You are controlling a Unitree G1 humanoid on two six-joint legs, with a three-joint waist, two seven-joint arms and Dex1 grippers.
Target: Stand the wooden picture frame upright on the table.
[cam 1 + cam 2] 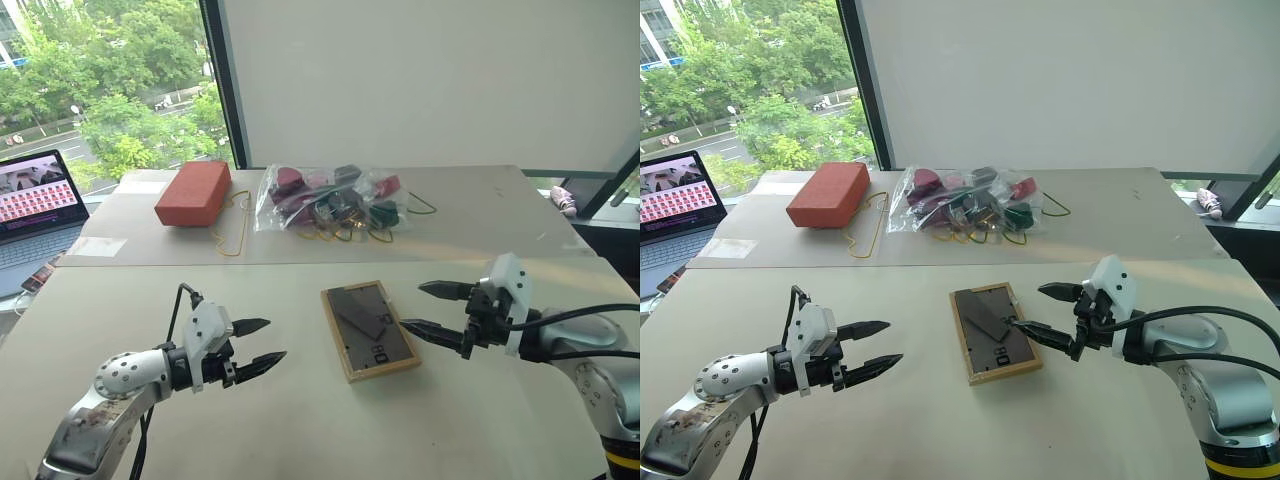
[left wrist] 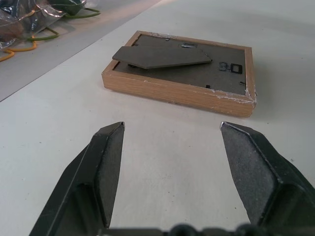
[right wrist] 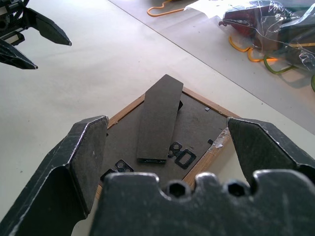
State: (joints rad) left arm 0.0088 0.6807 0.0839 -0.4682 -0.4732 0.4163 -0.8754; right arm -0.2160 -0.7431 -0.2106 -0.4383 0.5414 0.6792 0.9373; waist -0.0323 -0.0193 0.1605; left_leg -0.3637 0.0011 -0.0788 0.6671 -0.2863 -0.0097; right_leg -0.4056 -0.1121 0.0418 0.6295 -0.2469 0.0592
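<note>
The wooden picture frame (image 1: pixel 368 330) lies flat and face down near the middle of the beige table (image 1: pixel 300 420). Its dark back panel, folded stand and black "08" mark face up. My right gripper (image 1: pixel 412 305) is open at the frame's right edge, its fingers spread over that side of the frame (image 3: pixel 162 123); I cannot tell if the lower finger touches it. My left gripper (image 1: pixel 272 340) is open and empty, low over the table a short way left of the frame (image 2: pixel 187 73), pointing at its long wooden side.
At the back of the table are a red-orange block (image 1: pixel 193 192), a clear plastic bag (image 1: pixel 330 198) of coloured items and a yellow wire loop (image 1: pixel 235 235). A laptop (image 1: pixel 35 200) stands off the far left edge. Bare tabletop surrounds the frame.
</note>
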